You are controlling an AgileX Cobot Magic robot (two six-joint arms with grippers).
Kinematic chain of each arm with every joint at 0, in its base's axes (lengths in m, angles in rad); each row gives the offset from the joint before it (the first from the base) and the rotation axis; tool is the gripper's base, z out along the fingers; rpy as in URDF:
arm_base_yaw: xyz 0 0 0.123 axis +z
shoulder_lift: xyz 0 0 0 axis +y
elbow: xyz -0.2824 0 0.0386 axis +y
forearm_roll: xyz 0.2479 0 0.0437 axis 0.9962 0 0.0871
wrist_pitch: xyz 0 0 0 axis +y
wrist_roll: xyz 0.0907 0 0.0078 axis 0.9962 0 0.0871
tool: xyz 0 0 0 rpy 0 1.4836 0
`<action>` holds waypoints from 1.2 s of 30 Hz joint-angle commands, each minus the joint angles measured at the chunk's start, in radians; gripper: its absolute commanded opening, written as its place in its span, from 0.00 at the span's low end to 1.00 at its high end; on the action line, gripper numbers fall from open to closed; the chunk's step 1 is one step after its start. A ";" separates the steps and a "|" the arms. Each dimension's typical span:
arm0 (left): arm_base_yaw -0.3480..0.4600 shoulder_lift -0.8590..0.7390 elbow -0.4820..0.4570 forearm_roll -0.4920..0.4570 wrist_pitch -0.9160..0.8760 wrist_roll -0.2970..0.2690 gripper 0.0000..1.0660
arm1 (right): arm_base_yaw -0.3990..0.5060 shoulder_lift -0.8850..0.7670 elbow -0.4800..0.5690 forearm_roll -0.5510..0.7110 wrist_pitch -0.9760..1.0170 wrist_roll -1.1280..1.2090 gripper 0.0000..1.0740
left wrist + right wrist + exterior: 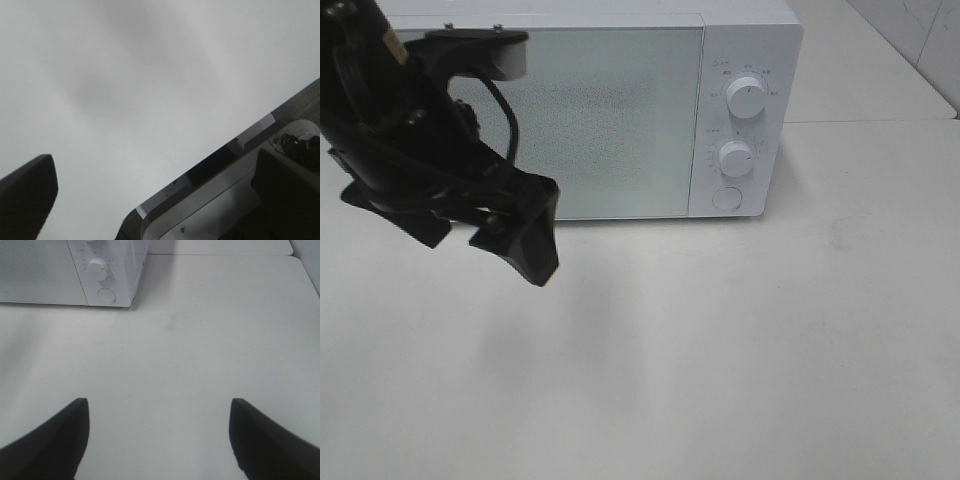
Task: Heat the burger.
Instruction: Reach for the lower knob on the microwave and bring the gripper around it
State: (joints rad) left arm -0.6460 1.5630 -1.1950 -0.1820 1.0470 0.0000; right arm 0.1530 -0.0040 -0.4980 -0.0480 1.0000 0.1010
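The right gripper (159, 440) hangs over the bare table (740, 350), well in front of the microwave (620, 110) and facing its control side. Its jaws stand apart with nothing between them. Closer in, the left gripper (485, 258) hovers just before the left part of the microwave's door (600, 120), jaws spread wide and likewise empty. The door itself is shut.

The burger shows in none of the views. It is not on the table in front of the microwave, and the frosted door hides whatever is inside, so which way it lies from either gripper cannot be told.

On the microwave's right panel sit two knobs (747, 98) above a round button (726, 197). The right arm seems the likelier one to reach them, while the left is the nearer to the door.
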 commanded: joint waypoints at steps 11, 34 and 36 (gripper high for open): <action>0.383 -0.191 0.144 -0.011 0.093 0.070 0.96 | -0.007 -0.027 0.001 0.000 -0.005 -0.007 0.70; 0.594 -0.671 0.518 0.047 0.128 0.032 0.94 | -0.007 -0.027 0.001 0.000 -0.005 -0.007 0.70; 0.594 -0.742 0.547 0.064 0.129 0.025 0.94 | -0.007 -0.027 0.001 0.000 -0.005 -0.007 0.70</action>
State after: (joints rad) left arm -0.0540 0.8790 -0.6750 -0.1350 1.1680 0.0380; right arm 0.1530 -0.0040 -0.4980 -0.0480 1.0000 0.1010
